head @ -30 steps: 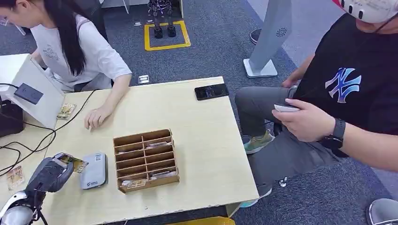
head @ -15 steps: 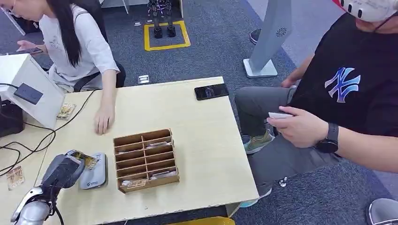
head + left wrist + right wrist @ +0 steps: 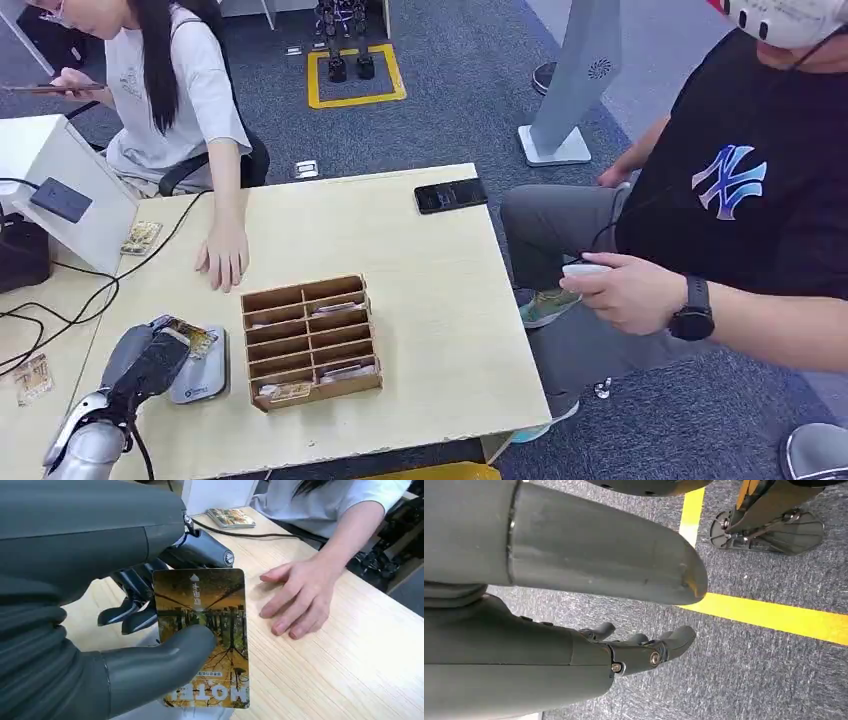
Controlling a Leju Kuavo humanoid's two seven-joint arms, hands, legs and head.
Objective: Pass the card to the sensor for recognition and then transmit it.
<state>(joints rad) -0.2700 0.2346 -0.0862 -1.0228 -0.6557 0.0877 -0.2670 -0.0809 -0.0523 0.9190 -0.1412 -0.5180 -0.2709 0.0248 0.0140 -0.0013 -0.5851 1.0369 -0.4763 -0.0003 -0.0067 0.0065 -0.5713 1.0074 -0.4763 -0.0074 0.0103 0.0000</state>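
My left hand (image 3: pixel 145 360) pinches a hotel key card (image 3: pixel 191 337) between thumb and fingers. The card has an autumn tree picture; in the left wrist view the card (image 3: pixel 212 605) stands upright under my thumb (image 3: pixel 165 662). It hovers over the far end of the grey card sensor (image 3: pixel 203 374), which lies flat on the wooden table (image 3: pixel 430 290) just left of the organiser. Whether card and sensor touch is unclear. My right hand (image 3: pixel 639 650) hangs over grey carpet with its fingers loosely extended, holding nothing.
A wooden slotted organiser (image 3: pixel 310 340) with cards stands right of the sensor. A person's hand (image 3: pixel 225 262) rests flat on the table just beyond it. A black phone (image 3: pixel 450 195) lies at the far edge. A white box (image 3: pixel 60 195), cables and loose cards (image 3: pixel 140 237) are at left. A seated person (image 3: pixel 740 200) is at right.
My left hand has carried the card rightward, from left of the sensor to over its far end. The person's hand on the table slid slightly toward the organiser.
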